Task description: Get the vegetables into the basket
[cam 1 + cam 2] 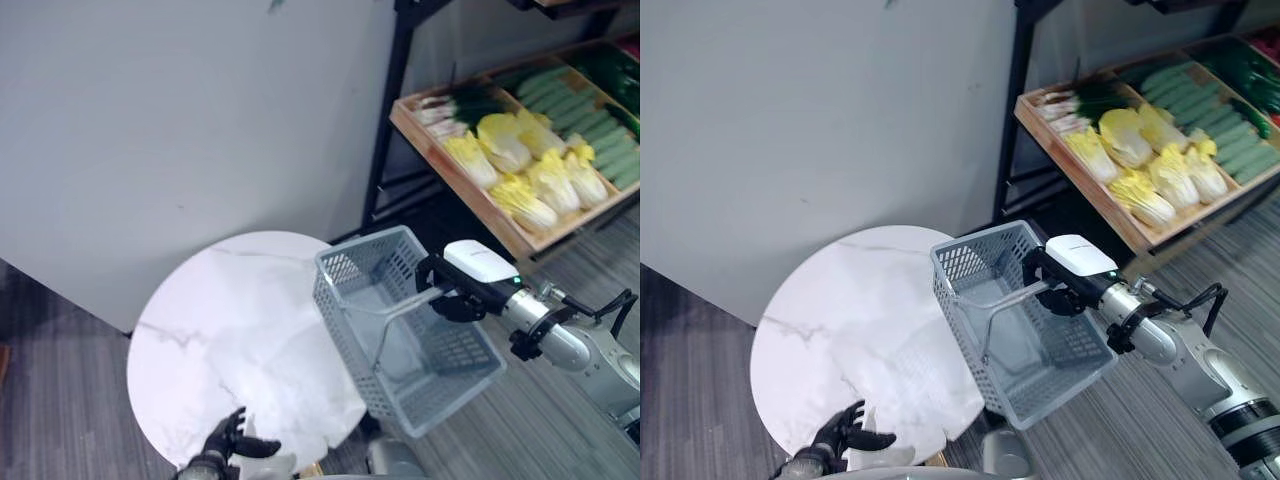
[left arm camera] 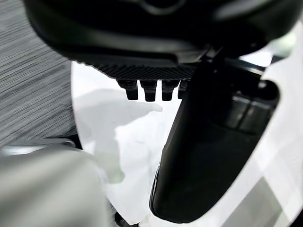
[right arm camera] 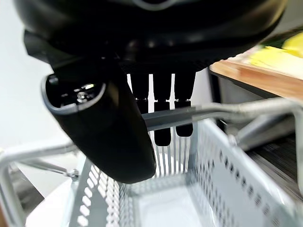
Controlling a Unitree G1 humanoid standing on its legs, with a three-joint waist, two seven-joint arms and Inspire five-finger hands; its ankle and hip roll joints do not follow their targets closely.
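Note:
An empty grey plastic basket (image 1: 360,250) hangs in the air by the right edge of the round white marble table (image 1: 230,320). My right hand (image 1: 452,292) reaches in from the right and is curled round the basket's metal handle (image 3: 222,111), with the thumb (image 3: 109,137) on the near side of the bar. The vegetables lie in a tilted wooden crate (image 1: 450,160) on a rack at the upper right: yellow cabbages (image 1: 520,165), green cucumbers (image 1: 585,110) and spring onions (image 1: 450,108). My left hand (image 1: 235,440) hovers open over the table's near edge, holding nothing.
A black rack post (image 1: 385,110) rises between the table and the crate. A plain grey wall (image 1: 180,120) stands behind the table. Grey plank floor (image 1: 60,400) surrounds the table, and another tray of greens (image 1: 615,70) sits beyond the cucumbers.

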